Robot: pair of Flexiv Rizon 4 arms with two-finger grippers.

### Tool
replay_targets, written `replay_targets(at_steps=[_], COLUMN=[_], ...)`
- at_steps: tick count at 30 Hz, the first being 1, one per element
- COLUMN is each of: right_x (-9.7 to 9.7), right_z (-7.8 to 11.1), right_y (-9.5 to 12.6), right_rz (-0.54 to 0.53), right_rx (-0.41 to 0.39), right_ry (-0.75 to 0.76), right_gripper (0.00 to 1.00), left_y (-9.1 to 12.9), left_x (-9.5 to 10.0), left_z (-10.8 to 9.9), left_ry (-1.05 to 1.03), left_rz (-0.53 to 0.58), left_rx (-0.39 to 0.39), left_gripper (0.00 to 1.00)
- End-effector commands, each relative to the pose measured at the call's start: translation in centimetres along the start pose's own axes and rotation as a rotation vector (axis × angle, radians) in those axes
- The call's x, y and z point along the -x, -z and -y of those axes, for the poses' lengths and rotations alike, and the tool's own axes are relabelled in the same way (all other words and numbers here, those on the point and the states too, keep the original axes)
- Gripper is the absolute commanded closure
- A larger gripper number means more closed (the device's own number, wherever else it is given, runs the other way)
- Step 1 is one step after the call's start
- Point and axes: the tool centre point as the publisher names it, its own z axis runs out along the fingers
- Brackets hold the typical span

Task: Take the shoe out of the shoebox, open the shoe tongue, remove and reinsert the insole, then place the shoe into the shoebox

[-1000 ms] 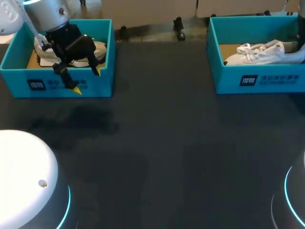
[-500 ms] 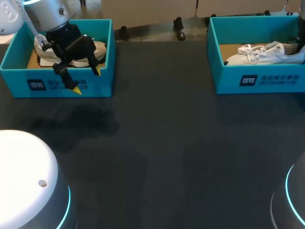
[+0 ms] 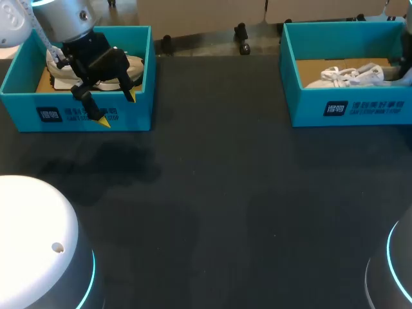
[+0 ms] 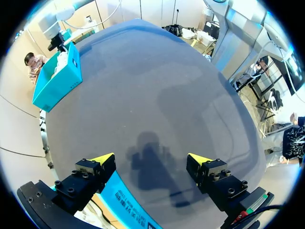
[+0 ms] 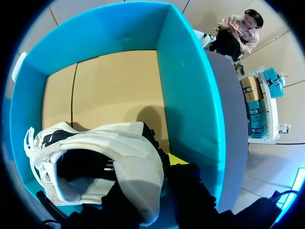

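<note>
Dark tabletop stretches between left shoebox and right shoebox at its far edge — left tool hangs splayed, empty; right tool pinches the shoe by its heel.

The left arm ends in a rounded silver-grey wrist link. A pale braided cable runs down its side to the matt black left claw, whose two fingers finish in bright yellow wedge tips. Close up, each black finger block carries round socket screws. The right claw is black too, with one yellow tip showing. A white domed housing and a grey housing each bear a thin cyan light ring.
</note>
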Motion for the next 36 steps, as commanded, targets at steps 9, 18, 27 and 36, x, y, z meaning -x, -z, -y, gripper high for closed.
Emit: replay_targets(at_steps=[9, 18, 27, 36], right_x=[-0.9, -1.3, -1.1, -1.2], right_z=[-0.2, 0.0, 0.1, 0.1], right_y=[-1.4, -2.9, -4.1, -3.5], right_rz=[-0.021, -0.056, -0.086, -0.073], right_rx=[-0.022, -0.028, -0.022, -0.025], right_ry=[0.010, 0.017, 0.032, 0.028], right_gripper=[1.00, 1.00, 1.00, 1.00], left_y=[0.0, 0.0, 0.0, 0.0], left_x=[-0.1, -0.1, -0.1, -0.1], left_z=[0.0, 0.0, 0.0, 0.0], left_ry=[0.000, 0.000, 0.000, 0.000], left_rz=[0.000, 0.000, 0.000, 0.000], left_rx=[0.002, 0.002, 0.002, 0.002], left_gripper=[0.00, 0.00, 0.00, 0.00])
